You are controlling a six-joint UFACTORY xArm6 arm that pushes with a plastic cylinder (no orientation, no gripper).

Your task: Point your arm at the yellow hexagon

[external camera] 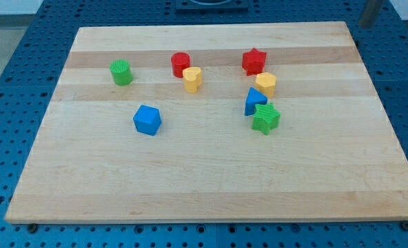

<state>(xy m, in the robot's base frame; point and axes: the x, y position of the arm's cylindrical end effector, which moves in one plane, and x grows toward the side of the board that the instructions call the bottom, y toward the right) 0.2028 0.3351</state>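
Observation:
The yellow hexagon [266, 83] sits right of the board's centre, just below the red star [253, 61] and just above the blue triangular block [253, 101]. A green star [265, 118] lies below that, touching the blue block. A second yellow block, heart-shaped [192, 79], sits left of centre, touching the red cylinder [180, 64]. My tip shows at the top right, off the board's corner and far from the blocks.
A green cylinder [121, 72] stands at the upper left and a blue cube [147, 120] below it toward the middle. The wooden board [211, 186] lies on a blue perforated table [11, 83]. The dark post [369, 12] at the top right is my arm.

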